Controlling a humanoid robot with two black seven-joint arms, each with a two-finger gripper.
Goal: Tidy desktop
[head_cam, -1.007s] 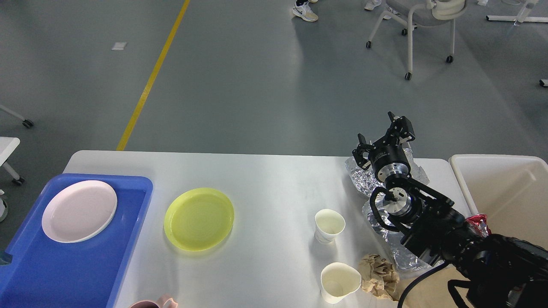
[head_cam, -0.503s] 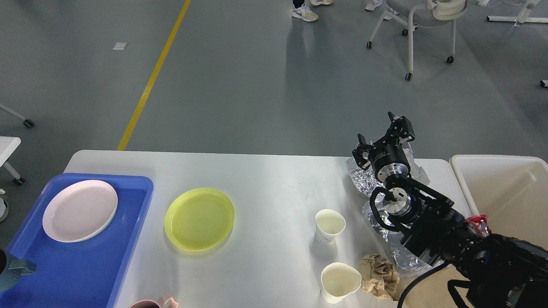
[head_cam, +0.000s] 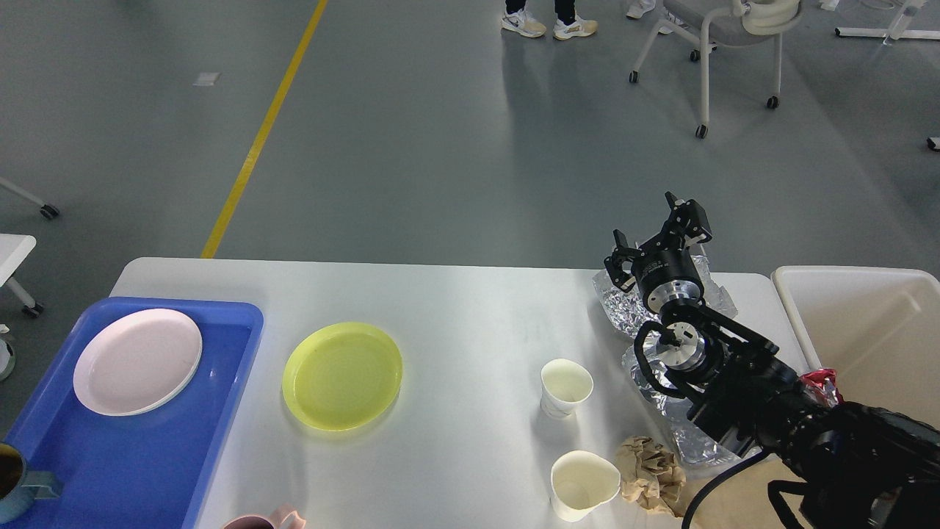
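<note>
The white desktop (head_cam: 455,308) holds a yellow plate (head_cam: 342,375), two white paper cups (head_cam: 565,387) (head_cam: 584,485), a crumpled brown paper ball (head_cam: 651,474), crumpled silver foil (head_cam: 623,301) and a red wrapper (head_cam: 821,383). My right gripper (head_cam: 656,231) is open and empty, raised above the foil at the table's far right edge. My left gripper is out of view. A blue-grey mug (head_cam: 18,483) shows at the lower left corner over the blue tray (head_cam: 139,455); what holds it is hidden.
A pale pink plate (head_cam: 137,361) lies in the blue tray. A white bin (head_cam: 859,323) stands at the right of the table. A pink cup rim (head_cam: 266,520) shows at the bottom edge. A chair (head_cam: 723,44) and a person's feet (head_cam: 549,26) are on the floor beyond.
The blue-grey mug has come further into view at the lower left, over the tray. My right arm has not moved. The feet at the top have shifted.
</note>
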